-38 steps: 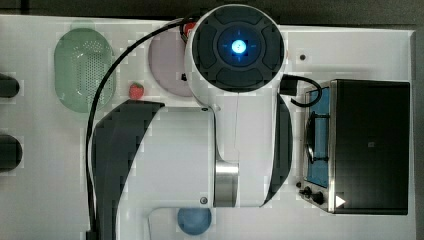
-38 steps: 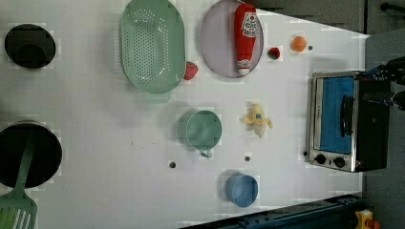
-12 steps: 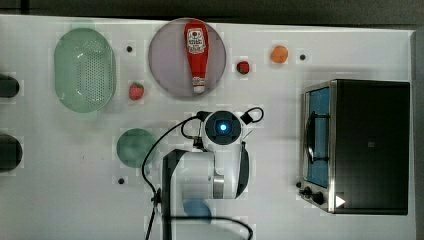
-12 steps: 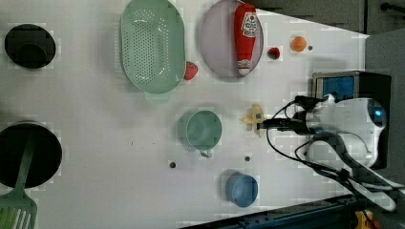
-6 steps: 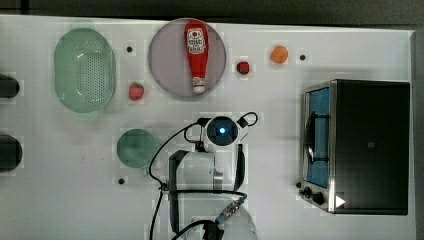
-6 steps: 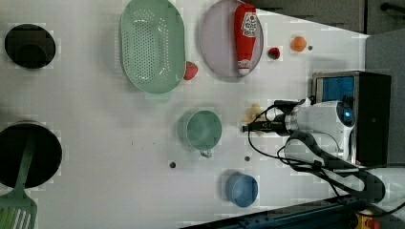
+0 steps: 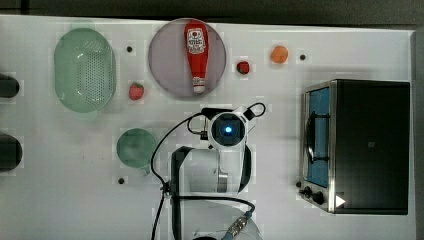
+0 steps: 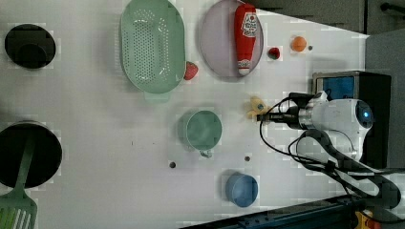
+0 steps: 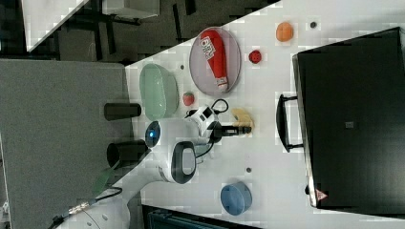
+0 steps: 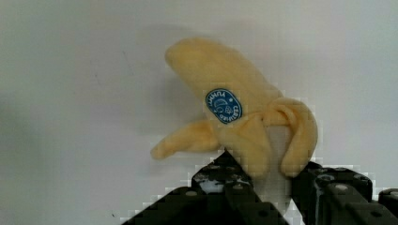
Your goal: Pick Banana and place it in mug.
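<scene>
- 1 banana (image 10: 244,117), pale yellow with a round blue sticker, lies on the white desk (image 8: 95,143); in the left view it sits to the right of the mug (image 8: 202,130), apart from it.
- 1 claw (image 10: 277,187) is down at the banana's peeled end, a dark finger on each side of it; the fingers are gripping it.
- In the right view the claw (image 9: 241,129) reaches from the white arm (image 9: 174,143) to the banana (image 9: 242,116).
- 1 dull-green mug (image 7: 136,147) stands upright, seen as a circle in the top view.
- 1 blue cup (image 8: 241,189) stands near the desk's edge.
- 1 pale-green strainer (image 7: 84,69) lies at the top view's left.
- 1 ketchup bottle (image 7: 197,52) lies on 1 round plate (image 7: 167,60).
- 2 strawberries: 1 (image 7: 136,91) between strainer and plate, 1 (image 7: 243,67) just past the plate.
- 1 orange ball (image 7: 279,54) lies near the second strawberry.
- 1 black toaster oven (image 7: 367,145) stands at the top view's right.
</scene>
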